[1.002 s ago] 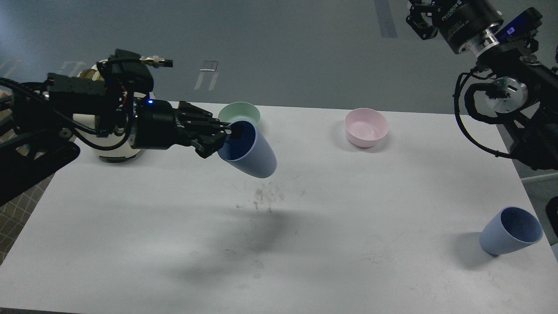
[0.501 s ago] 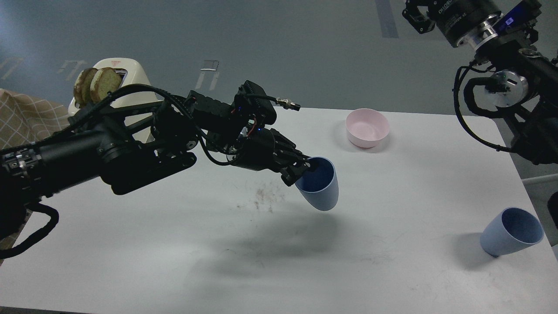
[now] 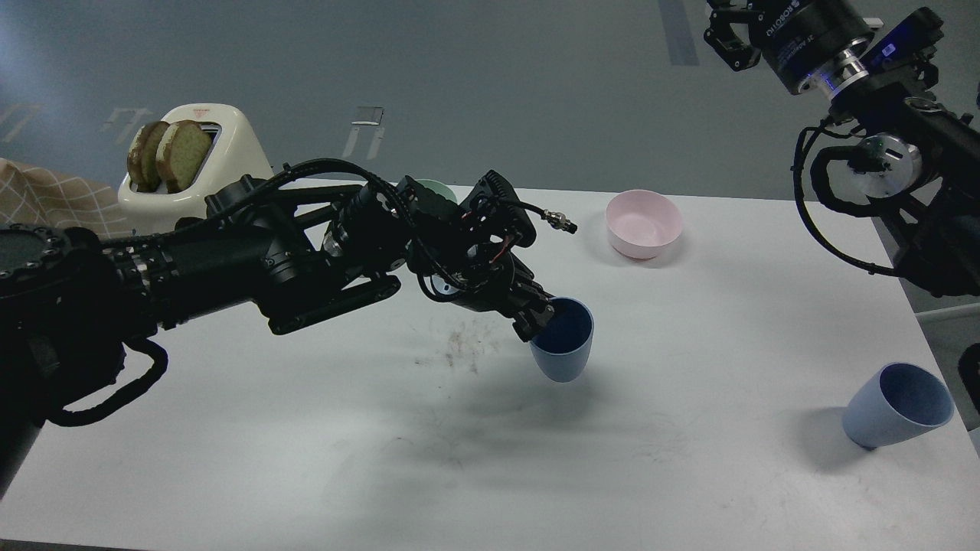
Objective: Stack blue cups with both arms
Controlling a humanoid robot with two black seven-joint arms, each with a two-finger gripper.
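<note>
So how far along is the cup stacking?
Done: the left gripper has one blue cup picked up by its rim. In hand: it holds that cup near mid-table. Left: the second blue cup sits untouched at the right edge; right gripper is raised, nothing stacked.

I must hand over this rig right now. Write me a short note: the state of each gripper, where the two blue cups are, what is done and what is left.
Left gripper: shut on the rim of the held blue cup, mouth up, near the table's middle; I cannot tell if its base touches the table.
Right gripper: raised at the top right, holding nothing; fully open.
Second blue cup: standing free, upright, at the table's near right edge.
Done: one cup picked up.
Left: likely the right arm fetches the second cup, then nest the two.
</note>
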